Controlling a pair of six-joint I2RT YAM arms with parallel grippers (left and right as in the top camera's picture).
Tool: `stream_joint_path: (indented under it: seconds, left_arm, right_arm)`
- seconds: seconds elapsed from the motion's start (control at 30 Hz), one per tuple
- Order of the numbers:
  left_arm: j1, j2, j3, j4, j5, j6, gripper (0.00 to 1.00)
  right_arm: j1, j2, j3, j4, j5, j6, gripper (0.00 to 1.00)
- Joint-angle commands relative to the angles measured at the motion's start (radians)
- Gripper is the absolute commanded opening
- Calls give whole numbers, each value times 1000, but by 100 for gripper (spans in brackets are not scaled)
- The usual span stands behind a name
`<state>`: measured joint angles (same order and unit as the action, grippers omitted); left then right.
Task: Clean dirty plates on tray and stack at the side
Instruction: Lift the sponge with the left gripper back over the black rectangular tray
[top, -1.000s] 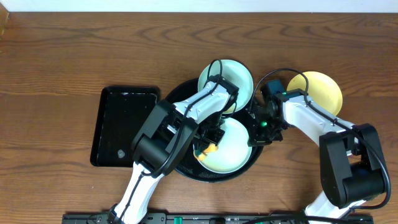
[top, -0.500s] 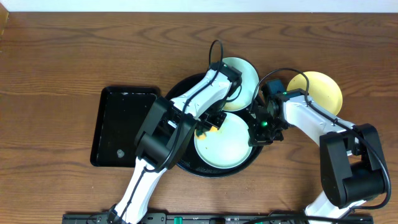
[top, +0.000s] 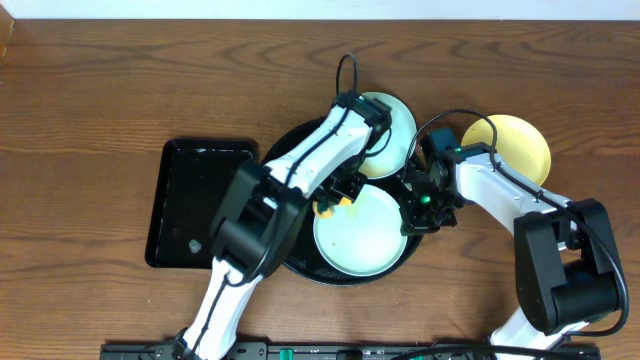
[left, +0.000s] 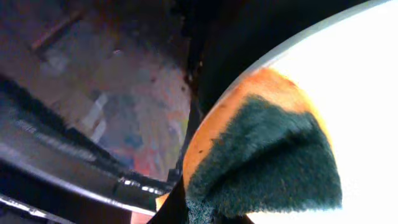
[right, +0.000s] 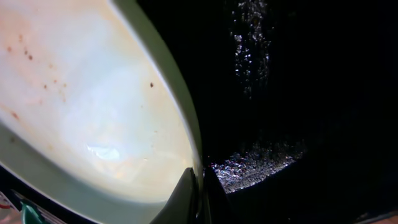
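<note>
On the round black tray (top: 292, 160) lies a pale blue plate (top: 365, 235), and a second pale plate (top: 392, 140) rests at the tray's far rim. A pale yellow plate (top: 512, 145) sits on the table to the right. My left gripper (top: 338, 203) is shut on an orange sponge with a green scouring face (left: 267, 155), pressed at the near plate's far-left rim (left: 360, 74). My right gripper (top: 411, 214) is shut on that plate's right rim (right: 198, 163), one finger inside, one outside. Small brown specks show on the plate (right: 93, 93).
A rectangular black tray (top: 200, 205) lies on the table left of the round one. Wet droplets glisten on the round tray's floor (right: 261, 162). My two arms stand close together over the round tray, and bare wood surrounds both trays.
My left gripper has slid the sponge from the near-left part of the blue plate up to its far-left rim. The right gripper has kept its pinch on the rim.
</note>
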<state>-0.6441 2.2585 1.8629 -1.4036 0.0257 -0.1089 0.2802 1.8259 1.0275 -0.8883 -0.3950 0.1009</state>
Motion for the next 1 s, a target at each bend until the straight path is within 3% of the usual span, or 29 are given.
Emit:
stream_joint_path:
  seconds: [0.0, 0.27, 0.6, 0.97]
  left_arm:
    - [7, -111, 21, -5, -11, -16, 7]
    - [55, -248, 21, -7, -15, -21, 7]
    - [255, -270, 20, -38, -14, -24, 7]
    - [455, -270, 20, -5, -10, -24, 7]
  right_arm:
    - [-4, 11, -10, -3, 76, -31, 1]
    - [-4, 11, -10, 46, 60, -31, 1]
    - [3, 11, 6, 190, 23, 20, 2]
    - [78, -15, 155, 110, 115, 43, 2]
